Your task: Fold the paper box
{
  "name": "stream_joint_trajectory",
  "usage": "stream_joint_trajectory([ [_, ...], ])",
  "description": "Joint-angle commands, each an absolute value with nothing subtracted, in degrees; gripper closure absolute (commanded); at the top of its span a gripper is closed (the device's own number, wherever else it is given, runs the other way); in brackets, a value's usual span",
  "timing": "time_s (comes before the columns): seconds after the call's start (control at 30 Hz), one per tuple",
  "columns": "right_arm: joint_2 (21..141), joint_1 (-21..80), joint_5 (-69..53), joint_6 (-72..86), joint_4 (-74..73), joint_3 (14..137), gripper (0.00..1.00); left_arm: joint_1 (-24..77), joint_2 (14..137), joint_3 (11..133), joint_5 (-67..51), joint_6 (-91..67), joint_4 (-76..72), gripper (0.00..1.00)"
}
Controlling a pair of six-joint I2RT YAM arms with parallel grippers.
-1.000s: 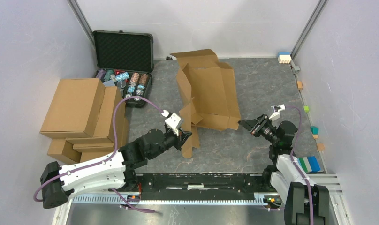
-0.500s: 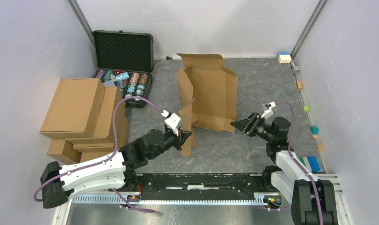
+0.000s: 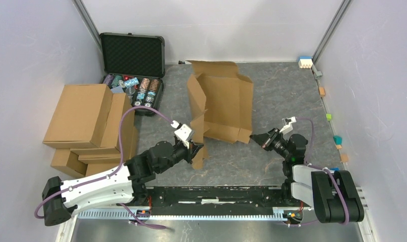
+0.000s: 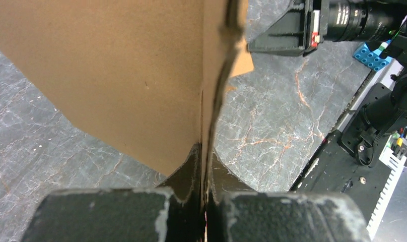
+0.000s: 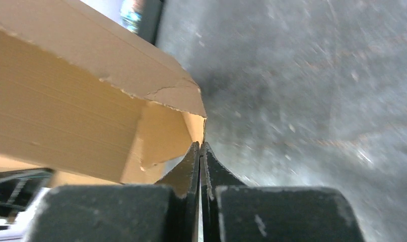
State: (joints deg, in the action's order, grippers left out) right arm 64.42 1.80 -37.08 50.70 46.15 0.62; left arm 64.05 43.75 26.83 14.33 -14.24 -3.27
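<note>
The paper box (image 3: 224,103) is a brown cardboard sheet, part folded, with its side walls raised at the middle of the table. My left gripper (image 3: 197,150) is shut on the flap at the box's near left corner. In the left wrist view the cardboard (image 4: 116,65) runs edge-on between the jaws of that gripper (image 4: 205,151). My right gripper (image 3: 253,137) is shut, with its tips at the box's near right corner. From the right wrist, the torn cardboard corner (image 5: 189,101) ends right at that gripper's (image 5: 200,145) tips. No board shows between them.
An open black case (image 3: 133,55) with coloured chips stands at the back left. In front of it is a pile of brown cartons (image 3: 85,121). Small coloured blocks (image 3: 306,62) line the right edge. White walls close in both sides and the back.
My right gripper has moved left to the box's near right corner and has shut. The box's right wall has risen more upright. The left gripper has kept its hold.
</note>
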Motion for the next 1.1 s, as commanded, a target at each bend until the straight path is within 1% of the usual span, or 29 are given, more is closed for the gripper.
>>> stream_joint_trajectory([
  [0.0,66.46,2.33,-40.49,66.07,74.05,-3.52,1.00,64.55,42.41,25.16,13.58,-14.50,1.95,0.98],
  [0.17,68.82,2.42,-43.40,79.30,86.75,-4.86,1.00,64.58,42.51,24.46,14.18,-14.68,1.84,0.98],
  [0.4,65.69,2.64,-46.42,82.77,85.77,-2.72,0.99,64.59,45.09,25.02,12.84,-14.88,0.61,0.98],
  [0.43,65.15,2.68,-46.93,82.56,84.99,-2.18,0.96,64.55,45.38,25.16,12.73,-15.02,0.62,0.98],
  [0.5,63.94,2.64,-48.74,80.05,81.20,-0.55,0.79,64.54,45.40,25.35,13.31,-15.30,0.59,0.98],
  [0.53,63.01,2.66,-49.78,76.96,77.74,0.42,0.68,64.56,45.16,25.40,13.60,-15.61,0.61,0.98],
  [0.57,61.61,2.56,-50.25,73.25,72.98,1.76,0.60,64.60,44.89,25.40,13.73,-15.60,0.60,0.98],
  [0.63,57.47,2.31,-48.85,60.61,54.69,4.49,0.49,64.55,44.47,25.62,13.95,-15.39,0.83,0.98],
  [0.67,55.16,2.34,-46.74,51.96,43.00,6.34,0.44,64.57,44.33,25.66,14.18,-15.23,1.21,0.98],
  [0.73,50.16,2.32,-36.85,36.55,21.92,12.41,0.34,64.57,44.16,25.72,14.56,-14.86,2.05,0.98],
  [0.8,47.85,2.27,-28.28,26.89,10.82,16.10,0.23,64.60,44.10,25.89,14.77,-14.60,2.62,0.98],
  [0.83,47.54,2.17,-23.02,23.66,6.55,18.14,0.19,64.59,44.08,26.00,14.83,-14.43,2.78,0.98],
  [0.87,48.02,2.13,-18.71,21.06,3.86,19.69,0.17,64.59,44.00,26.18,14.88,-14.25,2.73,0.98],
  [0.93,50.24,1.98,-12.63,17.93,0.43,22.31,0.10,64.56,44.15,26.60,14.87,-13.99,2.79,0.98],
  [1.0,53.60,1.96,-8.43,17.51,0.14,23.57,0.04,64.53,44.51,26.94,14.85,-13.79,2.81,0.98],
  [1.07,57.73,1.85,-6.72,17.73,1.37,24.55,0.02,64.60,44.70,26.98,14.86,-13.71,2.81,0.98],
])
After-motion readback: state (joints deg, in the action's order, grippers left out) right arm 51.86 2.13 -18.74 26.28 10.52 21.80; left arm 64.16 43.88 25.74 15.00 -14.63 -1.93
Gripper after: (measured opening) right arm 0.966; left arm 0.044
